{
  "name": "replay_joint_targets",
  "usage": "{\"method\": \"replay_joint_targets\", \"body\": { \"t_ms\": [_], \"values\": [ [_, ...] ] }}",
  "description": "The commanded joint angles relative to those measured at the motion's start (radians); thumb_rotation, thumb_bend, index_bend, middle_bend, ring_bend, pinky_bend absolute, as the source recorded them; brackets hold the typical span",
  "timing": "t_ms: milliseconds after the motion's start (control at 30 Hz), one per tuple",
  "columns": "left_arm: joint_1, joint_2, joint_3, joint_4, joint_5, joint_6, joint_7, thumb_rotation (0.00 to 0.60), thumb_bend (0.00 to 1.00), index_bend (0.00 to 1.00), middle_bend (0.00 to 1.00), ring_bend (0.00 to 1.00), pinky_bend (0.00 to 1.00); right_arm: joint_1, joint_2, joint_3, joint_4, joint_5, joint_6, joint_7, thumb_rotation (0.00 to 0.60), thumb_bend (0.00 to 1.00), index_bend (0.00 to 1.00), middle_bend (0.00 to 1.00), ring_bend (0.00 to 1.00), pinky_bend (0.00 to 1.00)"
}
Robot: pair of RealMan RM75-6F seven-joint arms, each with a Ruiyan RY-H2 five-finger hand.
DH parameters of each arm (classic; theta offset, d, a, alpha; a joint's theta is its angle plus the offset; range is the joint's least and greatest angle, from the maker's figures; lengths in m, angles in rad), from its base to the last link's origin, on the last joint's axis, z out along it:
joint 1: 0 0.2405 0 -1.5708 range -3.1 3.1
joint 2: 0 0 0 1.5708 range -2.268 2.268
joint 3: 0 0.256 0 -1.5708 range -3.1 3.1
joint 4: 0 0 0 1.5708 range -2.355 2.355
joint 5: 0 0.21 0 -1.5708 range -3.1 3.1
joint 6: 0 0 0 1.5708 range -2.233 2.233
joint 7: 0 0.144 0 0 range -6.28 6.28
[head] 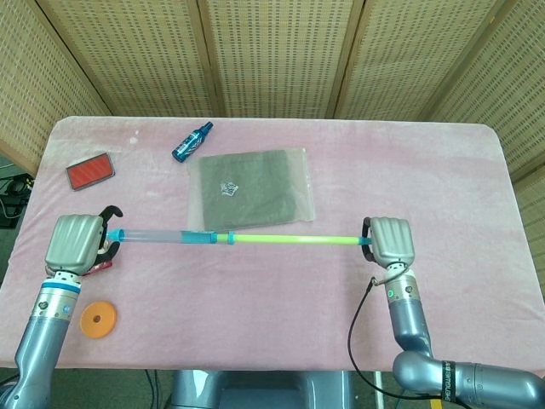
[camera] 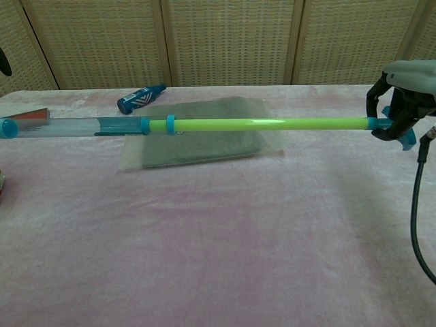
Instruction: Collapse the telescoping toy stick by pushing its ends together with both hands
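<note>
The toy stick [head: 238, 238] is held stretched out above the pink table, with a clear tube on the left, blue collars in the middle and a green rod [camera: 266, 123] on the right. My left hand [head: 77, 242] sits at its left end cap [camera: 7, 127], fingers curled under, and the cap meets the hand's edge. In the chest view only a dark fingertip [camera: 3, 63] of that hand shows. My right hand [head: 390, 241] grips the blue right end [camera: 394, 127], fingers wrapped round it.
A grey pouch in a clear bag [head: 249, 189] lies just behind the stick. A blue spray bottle [head: 192, 141] and a red card [head: 89, 170] lie at the back left. An orange disc [head: 97, 320] sits near the front left edge.
</note>
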Motion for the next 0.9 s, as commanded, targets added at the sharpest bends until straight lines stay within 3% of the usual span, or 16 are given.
{"method": "replay_joint_targets", "body": {
  "t_ms": [33,333,900],
  "values": [
    [-0.028,0.005,0.002,-0.005,-0.045,-0.018,0.02,0.6,0.32,0.33,0.78,0.68,0.63,0.004,-0.001,-0.005,-0.001,0.002,0.002,0.001,0.6,0.58,0.85,1.0,0.97,0.9],
    [-0.07,-0.008,0.025,-0.001,-0.103,-0.022,0.053,0.6,0.26,0.32,0.78,0.69,0.63,0.013,-0.003,-0.017,0.0,0.008,0.01,0.006,0.6,0.58,0.85,1.0,0.97,0.9],
    [-0.147,-0.058,0.066,0.059,-0.197,-0.007,0.09,0.6,0.26,0.33,0.79,0.69,0.63,0.022,0.025,-0.031,-0.028,0.019,0.019,0.025,0.6,0.58,0.85,1.0,0.97,0.9]
  ]
}}
